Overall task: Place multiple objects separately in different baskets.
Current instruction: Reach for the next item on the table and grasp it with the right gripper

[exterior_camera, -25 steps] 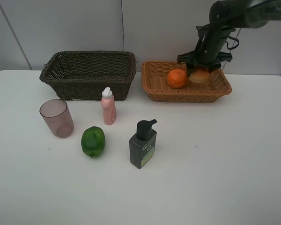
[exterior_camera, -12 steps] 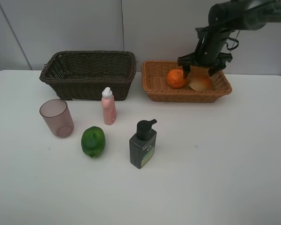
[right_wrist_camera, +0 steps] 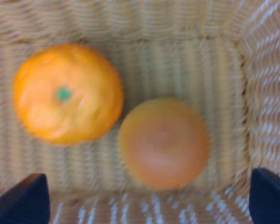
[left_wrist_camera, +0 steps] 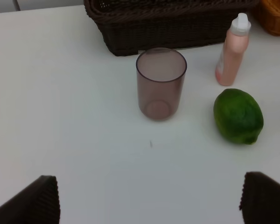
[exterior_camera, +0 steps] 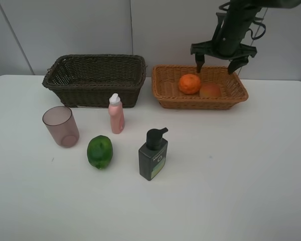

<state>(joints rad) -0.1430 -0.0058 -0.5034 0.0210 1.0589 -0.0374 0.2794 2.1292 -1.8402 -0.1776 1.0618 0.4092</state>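
Observation:
The orange (exterior_camera: 189, 84) and the reddish-orange fruit (exterior_camera: 210, 91) lie side by side in the light tan basket (exterior_camera: 163, 90); both also show in the right wrist view, orange (right_wrist_camera: 67, 92) and fruit (right_wrist_camera: 164, 142). My right gripper (exterior_camera: 218, 61) hangs open and empty above them. The dark brown basket (exterior_camera: 94, 80) stands at the back left. The mauve cup (exterior_camera: 60, 126), pink bottle (exterior_camera: 116, 114), lime (exterior_camera: 100, 151) and green pump bottle (exterior_camera: 153, 155) stand on the table. My left gripper (left_wrist_camera: 149, 200) is open above the table near the cup (left_wrist_camera: 161, 83) and lime (left_wrist_camera: 238, 116).
The white table (exterior_camera: 231, 165) ends at a grey back wall just behind both baskets. In the left wrist view the pink bottle (left_wrist_camera: 233, 51) stands beside the dark basket's front wall (left_wrist_camera: 168, 28).
My right gripper has let go of the reddish-orange fruit in the tan basket and has risen well above it, jaws open. The left arm has not moved.

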